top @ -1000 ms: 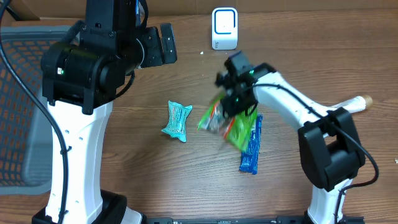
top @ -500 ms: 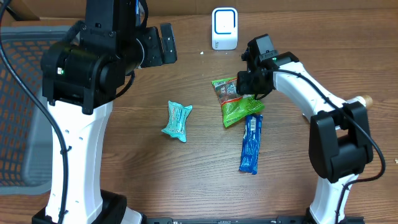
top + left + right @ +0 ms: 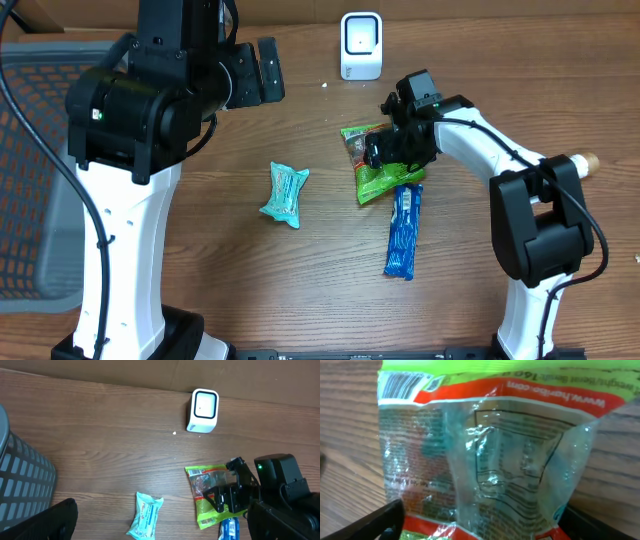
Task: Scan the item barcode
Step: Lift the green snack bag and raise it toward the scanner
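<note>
Wooden table (image 3: 200, 270) carries the green snack packet (image 3: 375, 182) again: my right tool (image 3: 388, 152) just let go, spread wide over it, barcode (image 3: 400, 385) upward, short of the scanner (image 3: 360, 45); I judge this scan not yet over

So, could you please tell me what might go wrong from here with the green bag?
The green bag lies flat on the table under the open right hand, away from the scanner, so its barcode may go unread. Its lower end lies against the blue bar, so a regrasp could catch both. The clear film is crinkled and shiny, so a grip might slip.
</note>
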